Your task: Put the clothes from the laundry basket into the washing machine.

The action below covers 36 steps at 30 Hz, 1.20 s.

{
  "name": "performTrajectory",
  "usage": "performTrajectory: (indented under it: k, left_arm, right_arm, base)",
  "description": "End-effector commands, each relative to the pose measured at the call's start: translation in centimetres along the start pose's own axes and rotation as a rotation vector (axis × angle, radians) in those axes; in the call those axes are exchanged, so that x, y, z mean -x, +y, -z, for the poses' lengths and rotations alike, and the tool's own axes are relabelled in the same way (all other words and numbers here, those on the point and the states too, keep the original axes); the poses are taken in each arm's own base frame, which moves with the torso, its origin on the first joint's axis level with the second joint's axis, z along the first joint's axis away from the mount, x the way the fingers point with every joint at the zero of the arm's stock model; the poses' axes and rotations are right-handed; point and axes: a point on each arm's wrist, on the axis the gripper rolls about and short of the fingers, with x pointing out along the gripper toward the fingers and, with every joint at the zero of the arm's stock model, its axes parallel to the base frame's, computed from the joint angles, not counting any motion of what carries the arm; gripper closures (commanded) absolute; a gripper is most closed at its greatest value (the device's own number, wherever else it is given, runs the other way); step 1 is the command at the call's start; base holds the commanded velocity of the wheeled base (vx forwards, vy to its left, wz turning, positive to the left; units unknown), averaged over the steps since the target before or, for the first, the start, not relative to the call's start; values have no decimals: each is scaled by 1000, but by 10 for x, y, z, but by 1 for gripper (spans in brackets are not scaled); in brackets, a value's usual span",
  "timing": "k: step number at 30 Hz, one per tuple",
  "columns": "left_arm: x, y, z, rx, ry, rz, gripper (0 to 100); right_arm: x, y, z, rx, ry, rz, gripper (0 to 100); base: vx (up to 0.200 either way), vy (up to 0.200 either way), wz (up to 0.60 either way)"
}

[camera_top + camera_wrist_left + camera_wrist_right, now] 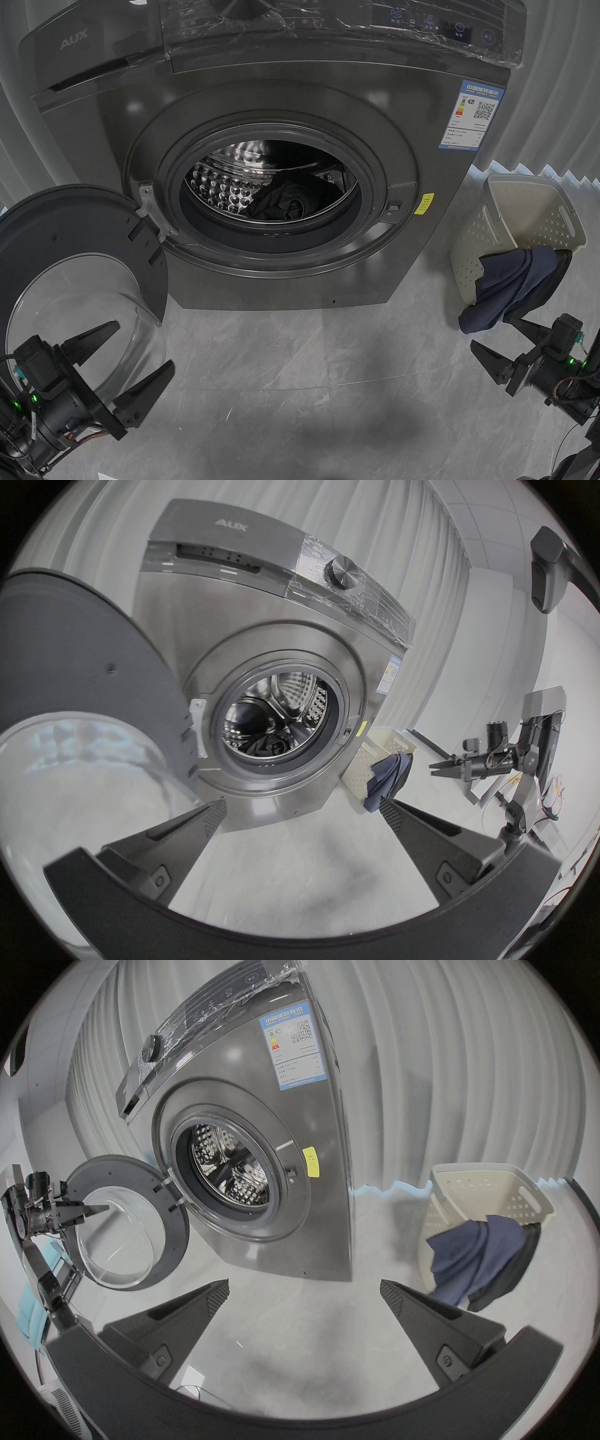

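Left gripper [144, 344], right gripper [490, 332]: fingers spread, empty | blue garment [509, 284] drapes over basket [531, 181] rim, right of washing machine [281, 94] | you should pinch its bunched top, lift clear of rim.

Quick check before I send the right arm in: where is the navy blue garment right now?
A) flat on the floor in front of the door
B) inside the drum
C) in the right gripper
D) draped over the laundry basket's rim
D: the navy garment hangs over the rim of the laundry basket, and the right gripper beside it is open and empty.
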Motion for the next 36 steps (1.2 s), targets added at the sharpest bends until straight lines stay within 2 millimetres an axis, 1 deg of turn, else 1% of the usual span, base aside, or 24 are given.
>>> performTrajectory:
  k: [1, 5, 8, 9, 10, 11, 12, 14, 15, 16, 17, 18, 20, 21, 23, 24, 25, 28, 30, 31, 33, 36]
  left_arm:
    - [43, 13, -3, -23, -73, -86, 0]
    - [66, 18, 7, -32, -33, -147, 0]
    - [82, 20, 12, -31, -60, -179, 0]
    - [83, 20, 13, -30, -62, -181, 0]
    - [92, 20, 16, -30, -81, -196, 0]
    - [97, 20, 18, -31, -92, -197, 0]
    - [97, 20, 18, -31, -92, -197, 0]
    - [110, 19, 30, -31, -95, -215, 0]
    - [110, 19, 30, -31, -95, -215, 0]
    - [118, 18, 42, -29, -83, -244, 0]
    - [119, 18, 44, -30, -81, -245, 0]
    - [124, 17, 53, -31, -89, -245, 0]
    - [129, 15, 61, -30, -97, -247, 0]
    - [129, 15, 61, -30, -97, -247, 0]
    - [130, 15, 67, -3, -57, -286, 0]
    - [130, 16, 68, 12, -51, -300, 0]
    - [130, 16, 69, 26, -43, -316, 0]
    - [130, 16, 73, 31, -12, -331, 0]
    - [129, 16, 74, 20, -2, -403, 0]
    - [129, 15, 74, 18, -2, -413, 0]
    - [129, 15, 74, 7, -5, -488, 0]
    - [130, 15, 74, -1, -11, -586, 0]
  right_arm:
    - [47, -8, -5, 12, -76, 53, 0]
    - [75, -13, 3, 11, -70, 104, 0]
    - [94, -17, 10, 2, -84, 164, 0]
    - [96, -17, 10, 1, -87, 167, 0]
    - [108, -19, 15, -2, -112, 205, 0]
    - [114, -19, 18, -4, -124, 221, 0]
    - [114, -19, 18, -4, -124, 221, 0]
    - [128, -18, 28, -6, -145, 246, 0]
    - [128, -18, 28, -6, -145, 246, 0]
    - [136, -18, 35, -7, -166, 260, 0]
    - [137, -18, 36, -9, -171, 261, 0]
    - [143, -17, 42, -11, -183, 277, 0]
    - [148, -16, 49, -12, -190, 297, 0]
    - [148, -16, 49, -12, -190, 297, 0]
    - [154, -15, 62, -31, -177, 339, 0]
    - [154, -15, 64, -42, -162, 349, 0]
    - [154, -16, 64, -58, -158, 357, 0]
    - [154, -16, 64, -75, -158, 387, 0]
    - [154, -17, 65, -67, -161, 480, 0]
    - [155, -17, 65, -66, -162, 485, 0]
    - [156, -13, 66, -38, -185, 527, 0]
    - [158, -11, 70, -9, -191, 451, 0]
  base:
    - [0, 0, 0]
    - [0, 0, 0]
    - [-67, 0, 0]
    - [-200, 0, 0]
    - [-200, 0, 0]
    - [0, 0, 0]
    - [0, 0, 0]
    - [-100, 0, 0]
    - [-200, 0, 0]
    - [-200, 0, 0]
    - [0, 0, 0]
    - [0, 0, 0]
    - [0, 0, 0]
    - [0, 0, 0]
    - [0, 0, 0]
    - [0, 0, 0]
    - [0, 0, 0]
    - [0, -200, 0]
    - [0, -200, 0]
    - [0, -200, 0]
    - [0, -200, 0]
    - [0, -200, 0]
